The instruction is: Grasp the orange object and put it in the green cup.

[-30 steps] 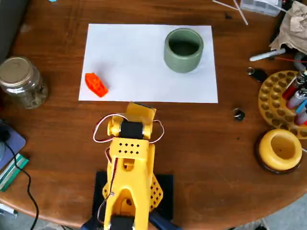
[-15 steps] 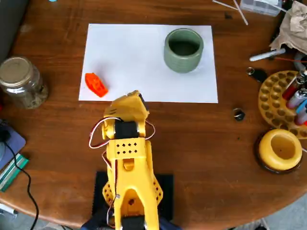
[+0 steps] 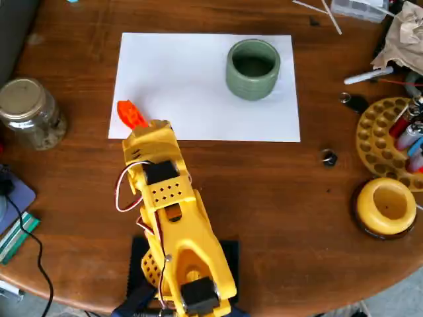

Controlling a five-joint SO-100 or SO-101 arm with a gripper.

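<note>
**Entry: yellow arm angled toward orange piece, cup empty**

Item 1. Small bright orange lumpy plastic piece (image 3: 130, 113): lies near the left edge of the white sheet of paper (image 3: 192, 79) in the overhead view, partly covered by the arm's head. It is not lifted and is well apart from the cup.

Item 2. Squat sage-green ribbed cup (image 3: 253, 69): stands upright on the right part of the sheet, mouth up, so a piece can be dropped straight in. Its inside reads dark and nothing shows in it.

Item 3. Yellow plastic robot arm (image 3: 168, 211): base at the near edge of the round brown wooden desk (image 3: 277, 198), body slanted up-left so that its head sits just beside the orange piece, apparently lining up a grasp. The gripper is hidden beneath the arm's own head; whether its jaws are apart or together cannot be told.

Item 4. Glass jar with metal lid (image 3: 28, 112): at the left of the desk, lid on, brownish contents inside.

Item 5. Yellow round holder with many holes (image 3: 383, 135): at the right edge, carrying several pens.

Item 6. Yellow bowl-like holder on a dark base (image 3: 386, 206): hollow apparently empty.
</note>
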